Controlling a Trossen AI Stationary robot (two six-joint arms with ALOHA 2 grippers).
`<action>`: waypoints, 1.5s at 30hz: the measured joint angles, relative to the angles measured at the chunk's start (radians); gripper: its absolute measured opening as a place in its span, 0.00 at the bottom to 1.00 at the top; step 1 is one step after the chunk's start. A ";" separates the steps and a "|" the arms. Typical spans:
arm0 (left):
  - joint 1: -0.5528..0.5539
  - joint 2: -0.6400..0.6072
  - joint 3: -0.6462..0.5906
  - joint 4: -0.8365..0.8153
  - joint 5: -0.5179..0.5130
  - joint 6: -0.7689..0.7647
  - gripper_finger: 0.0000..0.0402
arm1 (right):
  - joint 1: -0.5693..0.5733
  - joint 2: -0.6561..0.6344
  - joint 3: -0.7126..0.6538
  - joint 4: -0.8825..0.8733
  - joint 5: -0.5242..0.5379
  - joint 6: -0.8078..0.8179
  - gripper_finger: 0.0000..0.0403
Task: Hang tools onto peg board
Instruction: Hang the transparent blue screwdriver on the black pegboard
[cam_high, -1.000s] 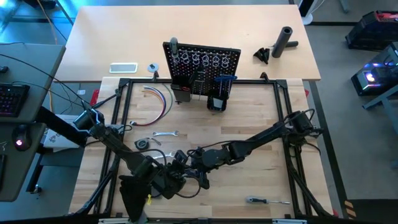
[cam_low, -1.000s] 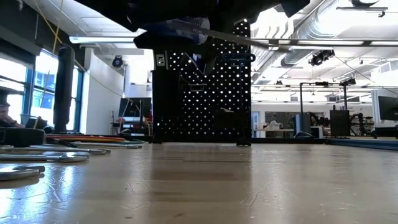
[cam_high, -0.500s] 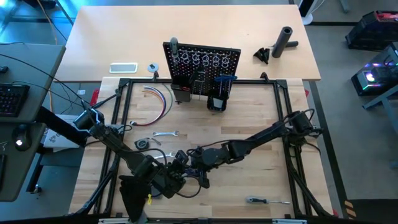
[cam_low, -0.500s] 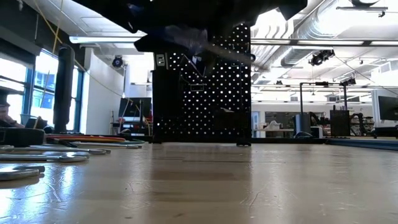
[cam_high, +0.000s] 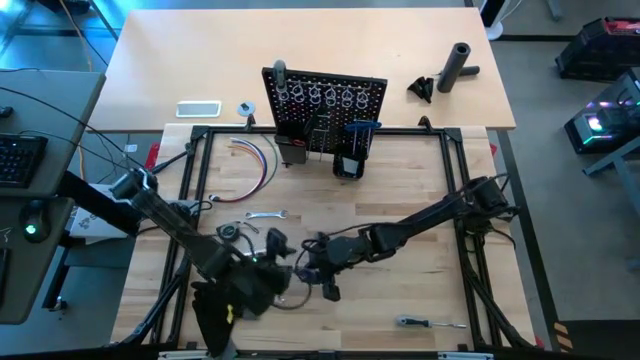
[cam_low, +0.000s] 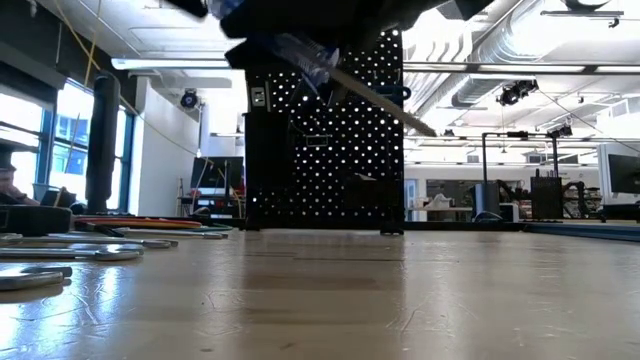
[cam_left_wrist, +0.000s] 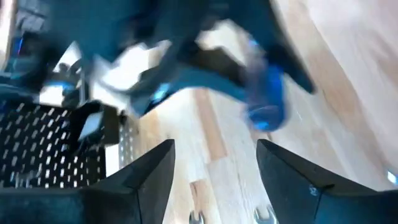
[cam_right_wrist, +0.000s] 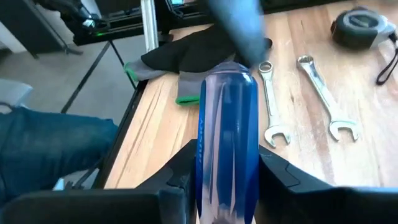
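The right gripper (cam_right_wrist: 227, 186) is being kept pinched on a blue-handled screwdriver (cam_right_wrist: 227, 137), the clear blue handle being squeezed between its two dark fingers (cam_right_wrist: 186, 171). In the high view that right gripper (cam_high: 312, 262) is being held over the near middle of the bench (cam_high: 400, 190), and in the low view the screwdriver (cam_low: 340, 70) is being carried up in the air with its shaft tilted down, seen in front of the peg board (cam_low: 325, 150).

The left gripper (cam_left_wrist: 214, 168) is being held spread, fingers well apart and nothing being gripped between them. From above, the left gripper (cam_high: 262, 268) is being kept just beside the right one.

Further out, two silver wrenches (cam_right_wrist: 317, 93) are being left lying flat on the bench, near each other, with a round tape measure (cam_right_wrist: 360, 25) beyond them and a black glove-like cloth (cam_right_wrist: 186, 59) off at the bench edge. Another screwdriver (cam_high: 428, 322) is lying near the front edge.

The peg board (cam_high: 325, 105) is standing upright at the far side, with a row of silver rings (cam_high: 320, 95) along its top. Some coloured wires (cam_high: 258, 160) are lying to its left, and a black cylinder (cam_high: 458, 65) is sitting well off to its right.
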 joint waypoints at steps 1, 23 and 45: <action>0.000 -0.026 0.000 -0.003 -0.010 -0.033 0.55 | 0.001 -0.008 0.000 -0.008 0.007 -0.017 0.23; 0.007 -0.309 -0.385 1.074 -0.051 0.084 0.53 | 0.102 -0.142 0.000 0.127 0.435 -0.414 0.23; -0.012 -0.205 -0.385 1.174 -0.125 0.064 0.52 | 0.112 -0.143 0.000 0.199 0.494 -0.482 0.23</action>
